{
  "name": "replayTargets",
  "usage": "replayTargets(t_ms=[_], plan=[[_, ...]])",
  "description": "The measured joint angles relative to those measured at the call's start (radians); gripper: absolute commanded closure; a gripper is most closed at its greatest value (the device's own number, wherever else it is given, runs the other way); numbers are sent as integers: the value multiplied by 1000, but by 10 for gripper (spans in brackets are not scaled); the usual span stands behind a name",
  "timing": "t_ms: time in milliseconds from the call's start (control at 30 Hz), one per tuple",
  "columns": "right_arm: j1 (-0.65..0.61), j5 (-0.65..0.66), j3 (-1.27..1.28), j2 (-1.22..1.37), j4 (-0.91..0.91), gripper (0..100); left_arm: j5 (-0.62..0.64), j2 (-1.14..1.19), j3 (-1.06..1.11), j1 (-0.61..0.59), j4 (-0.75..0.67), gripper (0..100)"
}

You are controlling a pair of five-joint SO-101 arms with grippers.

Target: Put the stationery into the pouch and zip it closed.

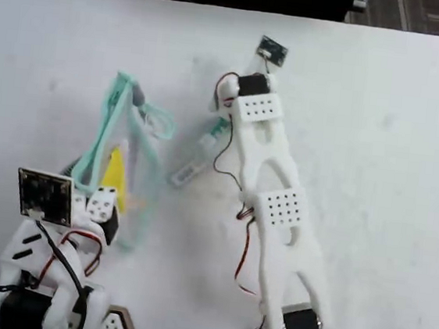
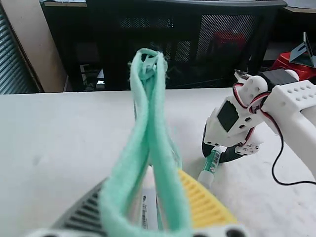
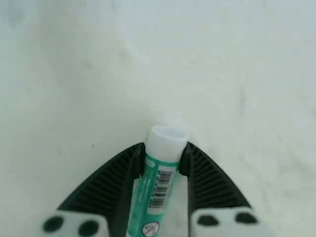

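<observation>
A clear pouch with a mint-green zip edge lies left of centre, and my left gripper is shut on its near end. In the left wrist view the green edge rises between the grey and yellow fingers, and a white printed stick shows inside the pouch. My right gripper is shut on a green-and-white marker with a white cap. Seen from above, the marker slants down to the table just right of the pouch, below the right gripper.
The white table is bare to the right and along the far side. The right arm stretches from the near edge up the middle. Dark furniture stands beyond the far edge.
</observation>
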Motion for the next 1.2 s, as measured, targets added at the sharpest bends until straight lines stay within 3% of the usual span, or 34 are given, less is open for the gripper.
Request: replayTargets(t_ms=[300, 467, 900, 1033, 1200], plan=[[11, 2, -190, 21, 184, 982, 0, 0, 0, 0, 0, 939], [23, 78, -196, -32, 190, 982, 0, 0, 0, -2, 0, 761], [23, 397, -198, -686, 193, 983, -5, -6, -20, 29, 8, 721], [-46, 537, -209, -918, 193, 983, -44, -6, -63, 46, 69, 718], [-261, 634, -212, -1166, 196, 983, -98, -6, -86, 75, 112, 720]])
